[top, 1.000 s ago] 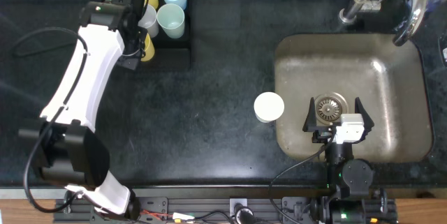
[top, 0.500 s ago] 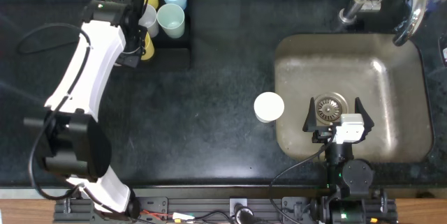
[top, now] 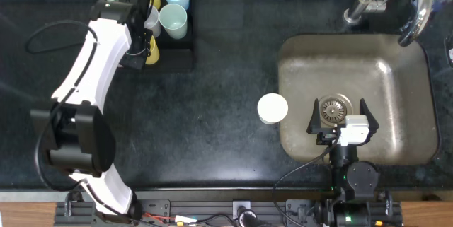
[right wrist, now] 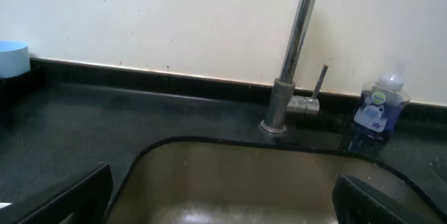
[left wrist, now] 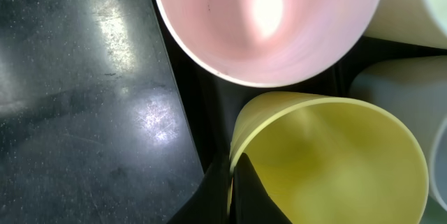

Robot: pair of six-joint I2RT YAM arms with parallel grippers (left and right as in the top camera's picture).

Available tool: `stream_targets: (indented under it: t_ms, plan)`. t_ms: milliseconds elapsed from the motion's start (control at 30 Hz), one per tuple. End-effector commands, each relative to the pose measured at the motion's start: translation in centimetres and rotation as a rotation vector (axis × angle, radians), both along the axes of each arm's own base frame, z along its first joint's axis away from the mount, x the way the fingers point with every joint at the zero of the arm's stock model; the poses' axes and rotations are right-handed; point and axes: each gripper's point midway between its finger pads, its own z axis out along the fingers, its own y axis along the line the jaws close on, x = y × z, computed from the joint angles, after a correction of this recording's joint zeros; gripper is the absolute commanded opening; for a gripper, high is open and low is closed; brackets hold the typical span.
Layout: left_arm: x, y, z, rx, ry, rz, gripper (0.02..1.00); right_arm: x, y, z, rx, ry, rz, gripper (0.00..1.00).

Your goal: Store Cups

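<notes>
**Yellow cup at the rack, one white cup left to store**

The yellow cup (left wrist: 328, 161) sits at the front of the black rack (top: 177, 59) in the counter's back-left corner. The left gripper (left wrist: 232, 167) is pinching its rim. I judge it placed or nearly so, with the release not yet done. Other cups fill the rack behind it. A white cup (top: 272, 108) stands alone on the counter (top: 212, 149), just beside the left rim of the sink (top: 290, 57), so that one remains. The right gripper (top: 340, 116) hangs over the sink, fingers spread wide, holding nothing. My left wrist view settles the pinch on the rim and shows a pink cup (left wrist: 269, 21) close beside. The top view gives me the whole layout instead.
</notes>
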Motion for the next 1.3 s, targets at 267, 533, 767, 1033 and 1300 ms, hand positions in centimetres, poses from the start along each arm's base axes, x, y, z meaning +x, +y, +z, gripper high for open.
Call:
stream_targets:
  t_ms: [267, 533, 767, 1033, 1300]
  plan:
    - [0.7, 0.2, -0.7, 0.000, 0.003, 0.030, 0.036, 0.0, 0.0, -0.3, 0.000, -0.002, 0.001, 0.998]
    - [0.5, 0.1, -1.7, 0.000, 0.034, 0.029, 0.036, 0.0, 0.0, -0.3, 0.000, -0.002, 0.001, 0.998]
    - [0.5, 0.1, -1.7, 0.000, 0.034, 0.029, 0.858, 0.0, 0.0, -0.3, 0.000, -0.002, 0.001, 0.996]
    - [-1.1, 1.1, 1.1, 0.045, 0.030, 0.035, 1.000, 0.0, 0.0, -0.3, 0.001, -0.002, 0.001, 0.998]
    - [-2.6, 1.7, 9.0, 0.045, -0.161, 0.036, 1.000, 0.0, 0.0, -0.3, 0.001, -0.002, 0.001, 1.000]
